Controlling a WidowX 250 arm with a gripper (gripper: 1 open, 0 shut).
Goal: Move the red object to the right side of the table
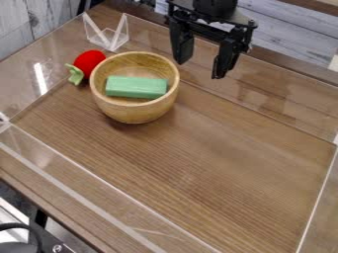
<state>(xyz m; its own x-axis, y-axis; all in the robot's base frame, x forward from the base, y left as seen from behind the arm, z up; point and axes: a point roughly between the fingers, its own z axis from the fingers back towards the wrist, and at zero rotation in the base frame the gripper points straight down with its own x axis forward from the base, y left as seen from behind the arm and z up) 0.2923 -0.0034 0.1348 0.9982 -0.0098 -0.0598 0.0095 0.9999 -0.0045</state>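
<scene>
- Camera view, looking down at an angle, takes in a brown wood-grain worktop (224, 168) that fills most of the picture, with low clear plastic walls (79, 188) standing along its edges.
- Black robot arm comes in from the top edge, with its pincer (201, 54) pointing down over the far part of the worktop; the two dark fingers (222, 61) are spread wide apart with nothing between them, and they hang clear of everything on the surface.
- Round wooden bowl (136, 102) sits on the worktop toward the left half, below and to the left of the pincer in the picture.
- Green rectangular block (136, 87) lies flat inside the bowl, across its middle.
- Red object (90, 62), a small round toy with a green leafy cap (74, 72), lies on the worktop just beside the bowl's far-left rim (whether it touches the rim cannot be told), well to the left of the pincer and on the left part of the surface.
</scene>
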